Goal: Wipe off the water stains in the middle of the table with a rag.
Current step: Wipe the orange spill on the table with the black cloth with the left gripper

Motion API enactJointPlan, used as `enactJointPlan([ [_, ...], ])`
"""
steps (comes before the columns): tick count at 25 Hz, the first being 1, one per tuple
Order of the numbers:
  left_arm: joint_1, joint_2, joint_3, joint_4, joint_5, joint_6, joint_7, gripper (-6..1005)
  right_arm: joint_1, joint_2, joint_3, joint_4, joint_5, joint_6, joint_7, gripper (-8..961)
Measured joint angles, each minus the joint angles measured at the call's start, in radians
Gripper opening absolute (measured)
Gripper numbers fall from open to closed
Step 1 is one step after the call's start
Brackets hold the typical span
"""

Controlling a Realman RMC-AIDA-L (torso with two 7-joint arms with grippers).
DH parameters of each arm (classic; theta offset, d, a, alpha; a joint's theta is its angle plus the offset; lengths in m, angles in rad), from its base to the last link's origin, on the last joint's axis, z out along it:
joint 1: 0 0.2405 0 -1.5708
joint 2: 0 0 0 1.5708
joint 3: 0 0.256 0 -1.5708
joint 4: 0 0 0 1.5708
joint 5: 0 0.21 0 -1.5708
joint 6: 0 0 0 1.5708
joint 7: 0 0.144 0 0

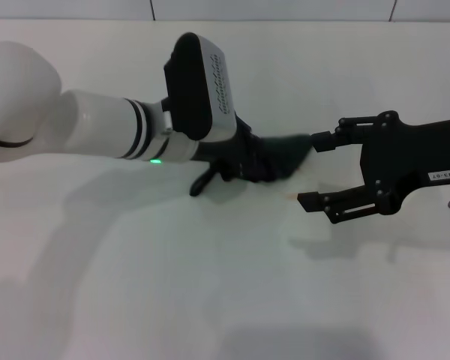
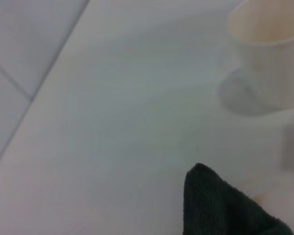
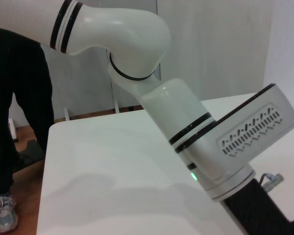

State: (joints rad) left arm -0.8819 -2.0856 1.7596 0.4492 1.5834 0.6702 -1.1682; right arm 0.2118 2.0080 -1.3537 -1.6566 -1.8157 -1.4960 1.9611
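At the centre of the head view, the left claw (image 1: 240, 161) is clenched on the rag (image 1: 281, 154), pressing it onto the white table (image 1: 172, 285). A faint orange water stain (image 1: 289, 196) shows just below the rag. The right claw (image 1: 311, 171), at right, hangs released, its upper fingertip well above the rag's edge.

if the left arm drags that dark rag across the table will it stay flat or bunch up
Probably bunch somewhat: the rag looks soft and already sits crumpled under the left gripper, one corner sticking up. The table looks smooth and glossy, so it should slide easily. It seems light and floppy.
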Motion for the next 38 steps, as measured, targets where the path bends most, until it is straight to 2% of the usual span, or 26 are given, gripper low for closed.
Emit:
enactJointPlan([
  [8,-0.005,0.001,-0.006,-0.001,0.008,-0.129,0.045,105,0.000,0.000,-0.007,0.001,0.000,0.003,0.002,842],
  [16,-0.011,-0.009,-0.001,-0.002,-0.036,-0.152,0.119,105,-0.003,0.000,-0.019,0.002,0.001,0.007,0.010,842],
  [21,-0.002,-0.014,0.016,-0.002,-0.131,-0.064,0.199,105,-0.003,0.000,-0.022,0.002,0.001,0.007,0.010,842],
  [28,0.003,-0.013,0.087,-0.034,-0.253,0.068,0.276,105,-0.003,0.000,-0.025,0.001,0.001,0.008,0.010,842],
  [34,0.003,-0.012,0.106,-0.039,-0.264,0.190,0.266,105,-0.001,0.000,-0.026,0.001,0.001,0.014,0.010,841],
  [38,0.004,-0.012,0.106,-0.041,-0.259,0.205,0.266,105,0.000,0.000,-0.030,-0.001,0.001,0.016,0.010,841],
])
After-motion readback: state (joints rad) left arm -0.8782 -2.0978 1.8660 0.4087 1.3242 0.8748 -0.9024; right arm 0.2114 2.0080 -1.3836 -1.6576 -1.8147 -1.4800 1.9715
